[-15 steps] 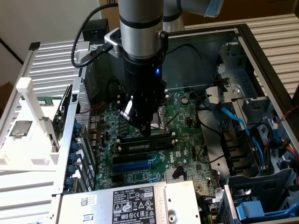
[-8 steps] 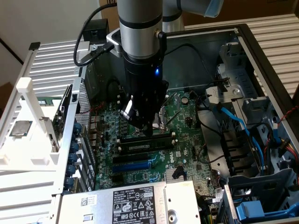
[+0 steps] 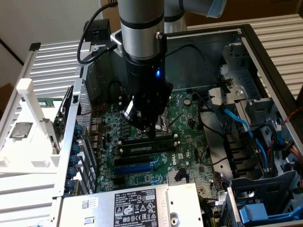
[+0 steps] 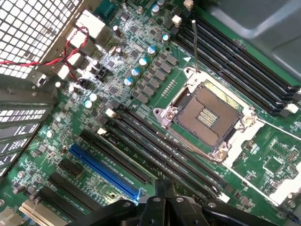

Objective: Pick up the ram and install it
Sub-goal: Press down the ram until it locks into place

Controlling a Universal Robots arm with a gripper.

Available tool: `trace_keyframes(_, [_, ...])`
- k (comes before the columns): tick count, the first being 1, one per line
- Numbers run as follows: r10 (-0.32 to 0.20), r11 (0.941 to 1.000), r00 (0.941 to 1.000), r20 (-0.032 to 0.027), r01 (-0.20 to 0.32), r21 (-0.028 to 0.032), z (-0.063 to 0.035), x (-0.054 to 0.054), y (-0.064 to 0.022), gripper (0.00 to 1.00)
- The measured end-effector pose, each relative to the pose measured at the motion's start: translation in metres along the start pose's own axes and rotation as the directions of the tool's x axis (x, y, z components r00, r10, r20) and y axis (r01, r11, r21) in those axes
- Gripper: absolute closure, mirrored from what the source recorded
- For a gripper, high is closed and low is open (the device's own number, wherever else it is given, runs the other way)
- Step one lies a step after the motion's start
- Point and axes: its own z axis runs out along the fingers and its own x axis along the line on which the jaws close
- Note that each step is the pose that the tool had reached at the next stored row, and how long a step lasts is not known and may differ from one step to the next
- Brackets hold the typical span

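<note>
Fully closed, my black gripper (image 3: pixel 150 133) holds nothing, poised over the green motherboard (image 3: pixel 189 142), just above the long green ram stick (image 3: pixel 144 147) seated beside black memory slots (image 4: pixel 155 150).

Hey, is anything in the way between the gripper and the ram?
Nothing visible does. The shut gripper hangs just above the ram, which lies along the black slots beside the socket.
</note>
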Motion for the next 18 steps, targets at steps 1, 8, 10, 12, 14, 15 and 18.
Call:
trace_keyframes(1, [0.015,0.9999,0.9999,-0.0005,-0.015,-0.0003,0.0,0.0,0.0,0.9])
trace_keyframes(8, [0.131,0.9914,0.9914,-0.005,-0.131,-0.002,0.0,0.0,0.0,0.9])
trace_keyframes(10, [0.174,0.9847,0.9846,-0.0068,-0.174,-0.0024,0.0,0.0,0.0,0.9])
trace_keyframes(12, [0.203,0.9792,0.9791,-0.0079,-0.203,-0.0028,0.0001,0.0,0.0,0.9])
trace_keyframes(14, [0.231,0.973,0.9729,-0.009,-0.231,-0.003,0.0,0.0,0.0,0.9])
trace_keyframes(15, [0.245,0.9696,0.9696,-0.0096,-0.245,-0.0032,0.0,-0.0001,0.0,0.9])
trace_keyframes(18, [0.287,0.9579,0.9578,-0.0115,-0.287,-0.0035,0.0,-0.0001,0.0,0.9])
